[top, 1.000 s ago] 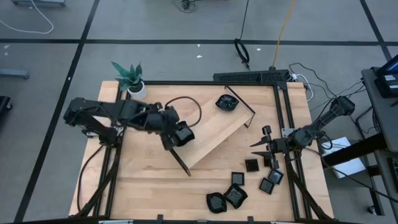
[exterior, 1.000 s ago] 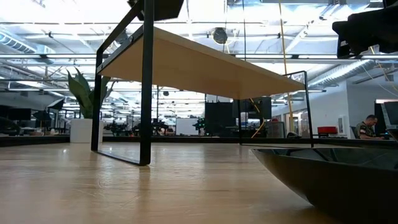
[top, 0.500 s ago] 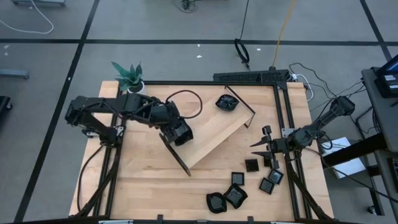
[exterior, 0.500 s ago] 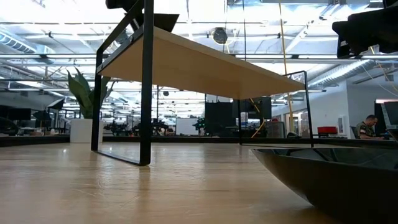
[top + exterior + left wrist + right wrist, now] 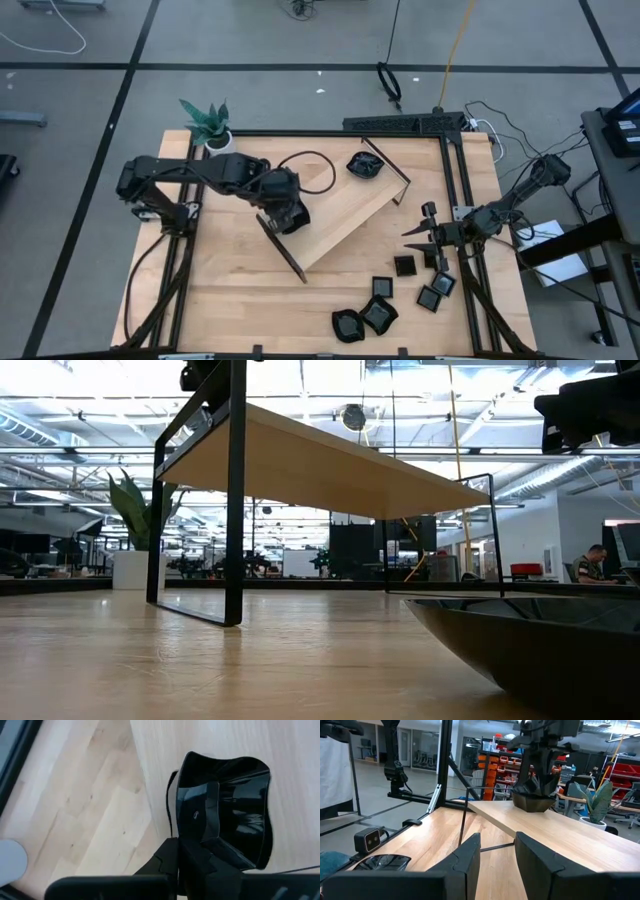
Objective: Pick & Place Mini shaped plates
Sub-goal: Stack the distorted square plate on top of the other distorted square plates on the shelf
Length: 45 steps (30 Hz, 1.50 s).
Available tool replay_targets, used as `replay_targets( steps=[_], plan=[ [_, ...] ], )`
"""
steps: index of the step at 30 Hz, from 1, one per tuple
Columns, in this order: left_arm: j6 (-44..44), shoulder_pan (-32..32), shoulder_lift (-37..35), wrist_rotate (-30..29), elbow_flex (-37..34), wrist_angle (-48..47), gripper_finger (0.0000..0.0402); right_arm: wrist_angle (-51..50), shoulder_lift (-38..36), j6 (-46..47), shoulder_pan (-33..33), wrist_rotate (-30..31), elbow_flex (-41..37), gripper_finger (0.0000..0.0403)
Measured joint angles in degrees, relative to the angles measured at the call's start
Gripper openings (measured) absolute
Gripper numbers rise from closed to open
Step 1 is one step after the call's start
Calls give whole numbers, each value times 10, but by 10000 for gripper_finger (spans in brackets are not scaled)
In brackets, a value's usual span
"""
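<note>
Left gripper clamps a glossy black wavy-edged plate on the pale wooden shelf; right gripper, fingers parted, idles at the table's right edge.

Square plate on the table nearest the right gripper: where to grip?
Probably pinch the square plate by one rim edge from straight above, one finger inside, one outside. It lies flat and low, so only the rim offers purchase. The open right gripper is just beside it.

shelf mid-table | plate on it | seven plates right-front
</note>
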Motion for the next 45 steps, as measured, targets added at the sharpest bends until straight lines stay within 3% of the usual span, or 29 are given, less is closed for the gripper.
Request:
replay_targets(
  steps=[8,19,30,38,45],
  plan=[
    [-5,0,1,3,0,-8,8,-3,0,0,0,0,0,112],
    [-17,0,1,-11,0,-9,96,-2,0,0,0,0,0,112],
    [23,-1,1,-14,0,-10,148,-3,0,0,0,0,0,112],
    [83,-11,-3,-70,0,-17,163,2,0,-2,0,0,0,112],
    [80,-26,-8,-138,0,-45,163,-1,0,-1,0,0,0,112]
  ],
)
